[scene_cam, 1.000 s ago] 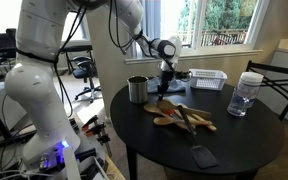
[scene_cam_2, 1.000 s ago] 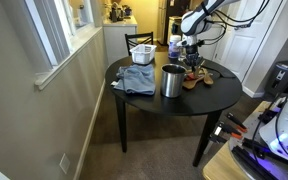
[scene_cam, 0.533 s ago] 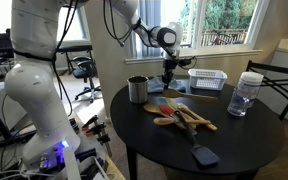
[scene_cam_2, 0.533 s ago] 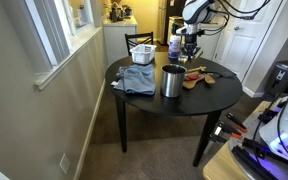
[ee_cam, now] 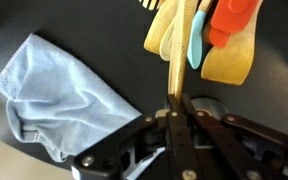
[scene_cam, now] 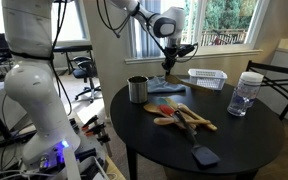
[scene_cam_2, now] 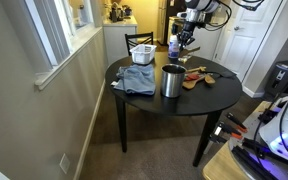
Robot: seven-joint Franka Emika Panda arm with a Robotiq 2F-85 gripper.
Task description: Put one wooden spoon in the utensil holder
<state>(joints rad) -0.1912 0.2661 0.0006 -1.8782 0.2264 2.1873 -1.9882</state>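
Within the last second the gripper (scene_cam: 167, 62) has risen from the pile of utensils (scene_cam: 184, 116) and now hangs well above the worktop (scene_cam: 234, 140). It is clenched on a wooden spoon (ee_cam: 175, 78), whose handle runs out from between the jaws in the wrist view. The utensil holder (scene_cam: 137, 89) stands lower and to the left in an exterior view, beside the blue cloth (scene_cam: 164, 87). The pickup looks done; carrying the spoon across and lowering it in remains.

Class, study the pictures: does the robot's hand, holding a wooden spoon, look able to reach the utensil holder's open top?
Probably yes. The hand, shut on the wooden spoon, hangs above the table, and nothing shows over the open utensil holder; the blue cloth lies flat beside it.
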